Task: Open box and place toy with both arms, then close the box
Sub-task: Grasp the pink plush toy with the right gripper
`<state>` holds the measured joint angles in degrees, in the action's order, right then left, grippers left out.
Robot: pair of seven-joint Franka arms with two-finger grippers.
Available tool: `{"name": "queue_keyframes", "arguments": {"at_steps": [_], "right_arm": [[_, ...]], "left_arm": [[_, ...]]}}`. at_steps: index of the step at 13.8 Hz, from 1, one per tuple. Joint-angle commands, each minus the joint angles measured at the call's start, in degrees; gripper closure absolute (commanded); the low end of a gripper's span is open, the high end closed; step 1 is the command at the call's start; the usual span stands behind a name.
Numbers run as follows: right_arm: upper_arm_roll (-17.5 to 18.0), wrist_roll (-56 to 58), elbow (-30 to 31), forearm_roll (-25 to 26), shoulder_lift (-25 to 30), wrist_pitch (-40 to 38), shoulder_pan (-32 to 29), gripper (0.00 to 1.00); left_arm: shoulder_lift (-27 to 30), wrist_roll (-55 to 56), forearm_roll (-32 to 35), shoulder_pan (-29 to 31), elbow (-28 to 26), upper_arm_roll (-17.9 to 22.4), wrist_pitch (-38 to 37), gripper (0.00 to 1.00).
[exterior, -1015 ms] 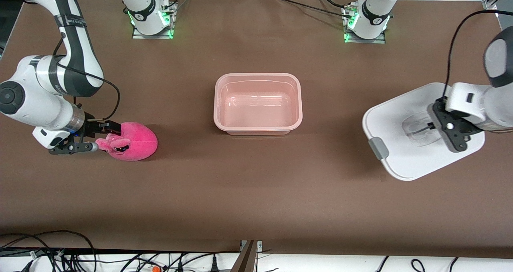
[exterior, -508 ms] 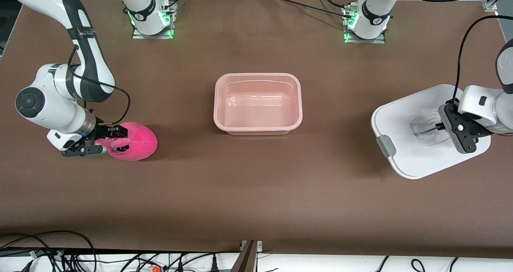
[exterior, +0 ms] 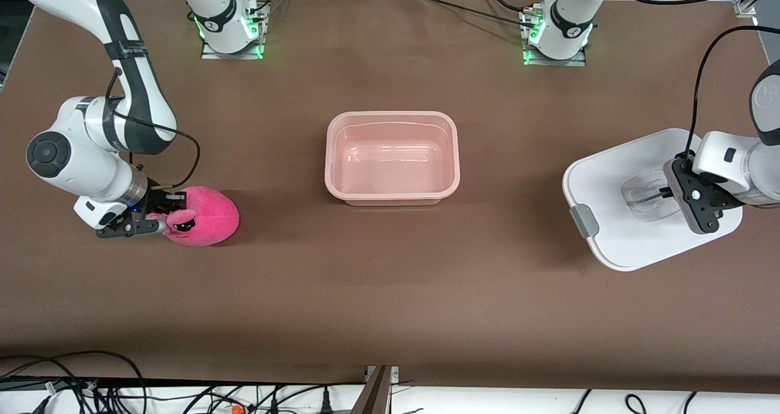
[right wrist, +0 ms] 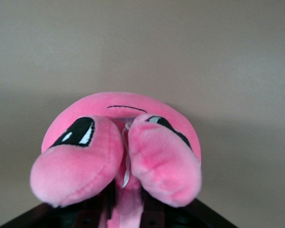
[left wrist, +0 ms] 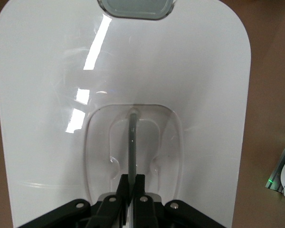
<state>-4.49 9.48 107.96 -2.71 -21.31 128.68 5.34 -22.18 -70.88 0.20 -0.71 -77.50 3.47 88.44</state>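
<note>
Brown bench (exterior: 390, 292), open pink box (exterior: 392, 158) at its middle, white lid (exterior: 615, 231) toward the left arm's end, left gripper (exterior: 661, 193) clenched on the lid's clear handle (left wrist: 133, 156), right gripper (exterior: 159, 214) pinching the toy (exterior: 204, 216) at the right arm's end, its fingertips visible against the plush, cables (exterior: 91, 389) along the near edge.

The fingertips of the right gripper (exterior: 163, 214) are visible against the plush of the toy (exterior: 201, 216) in the front view, and in the right wrist view the toy's two ears (right wrist: 116, 164) cover the fingers almost entirely. The left gripper (exterior: 661, 193) is cut off by the lower edge of the left wrist view, and its fingertips sit inside the clear handle recess (left wrist: 133, 156) of the lid (exterior: 615, 231). The left arm's upper links (exterior: 765, 106) run off the edge of the front view.
</note>
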Motion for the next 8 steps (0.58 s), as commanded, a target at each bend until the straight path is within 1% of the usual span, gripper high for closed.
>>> {"name": "queue_keyframes", "arguments": {"at_steps": [1,2,5,7,8], "right_arm": [[1.5,2.0,-2.9,-1.0,1.3,-6.4,-0.1,1.00],[1.9,1.8,-4.5,-1.0,1.2,-9.1,-0.1,1.00],[5.2,1.9,-10.6,-0.9,1.3,-16.9,0.5,1.00],[7.9,2.5,-15.6,-0.5,1.3,-24.2,0.8,1.00],[9.9,2.4,-18.7,-0.4,1.3,-28.6,1.2,1.00]], "left_arm": [[0.6,-1.4,1.2,0.0,-0.1,-0.5,-0.7,1.00],[0.6,-1.4,1.2,-0.1,-0.1,-0.5,-0.7,1.00],[0.6,-1.5,1.1,0.2,-0.2,-0.5,-0.8,1.00],[0.6,-1.5,1.0,0.3,-0.2,-0.5,-0.8,1.00],[0.6,-1.5,0.9,0.2,-0.2,-0.5,-0.8,1.00]]}}
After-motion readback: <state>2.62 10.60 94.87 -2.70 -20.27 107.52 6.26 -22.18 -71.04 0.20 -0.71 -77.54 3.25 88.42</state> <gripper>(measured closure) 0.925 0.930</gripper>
